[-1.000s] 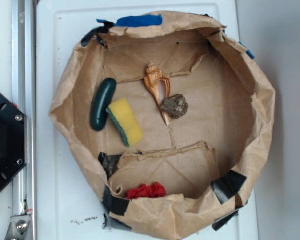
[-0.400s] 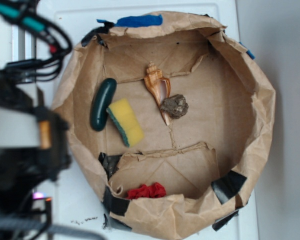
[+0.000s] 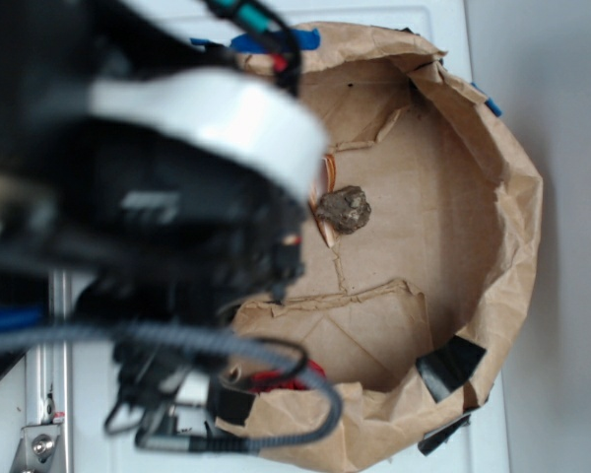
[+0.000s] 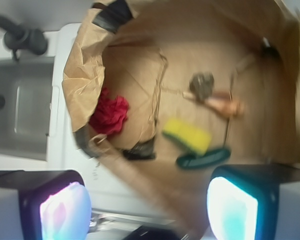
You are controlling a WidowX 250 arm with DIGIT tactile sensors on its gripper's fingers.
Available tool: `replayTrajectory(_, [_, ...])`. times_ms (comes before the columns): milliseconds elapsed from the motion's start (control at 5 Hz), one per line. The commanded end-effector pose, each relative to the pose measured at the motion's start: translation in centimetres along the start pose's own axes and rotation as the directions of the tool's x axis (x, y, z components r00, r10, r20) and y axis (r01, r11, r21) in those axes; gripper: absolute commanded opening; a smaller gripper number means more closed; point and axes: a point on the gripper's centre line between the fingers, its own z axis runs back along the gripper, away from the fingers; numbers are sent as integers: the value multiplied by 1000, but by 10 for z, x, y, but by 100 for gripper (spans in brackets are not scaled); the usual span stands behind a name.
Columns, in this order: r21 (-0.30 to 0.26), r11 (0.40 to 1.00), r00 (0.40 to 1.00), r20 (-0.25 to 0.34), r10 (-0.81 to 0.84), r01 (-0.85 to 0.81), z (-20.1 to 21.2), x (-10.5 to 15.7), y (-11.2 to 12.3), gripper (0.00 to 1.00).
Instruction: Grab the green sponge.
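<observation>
Yellow foam with a dark green scouring edge: the green sponge (image 4: 187, 135) lies flat on the floor of the brown paper basin (image 4: 85, 75), in the wrist view a little right of centre and up-frame of our pincer (image 4: 150, 207). Its long axis runs on a diagonal, upper left to lower right, with the green layer on the side facing us. Just beside that edge lies the dark green capsule (image 4: 204, 158), close enough to get in the way. Beyond are a rock (image 4: 202, 85) and a shell (image 4: 225, 106); a red cloth (image 4: 110, 114) sits to the left. Our pincer is released, pads spread wide and well above the sponge. In the exterior view the arm (image 3: 148, 177) hides the sponge entirely. We judge the move ahead to be forward and down.
</observation>
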Motion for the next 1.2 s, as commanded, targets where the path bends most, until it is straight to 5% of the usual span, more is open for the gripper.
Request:
replayTrajectory(0, [41, 894, 889, 94, -448, 446, -3, 4, 15, 100])
replayTrajectory(600, [41, 894, 889, 94, -448, 446, -3, 4, 15, 100])
replayTrajectory(800, [33, 780, 773, 119, -624, 625, -14, 23, 26, 100])
replayTrajectory(1000, [35, 729, 720, 124, -682, 684, -26, 32, 31, 100])
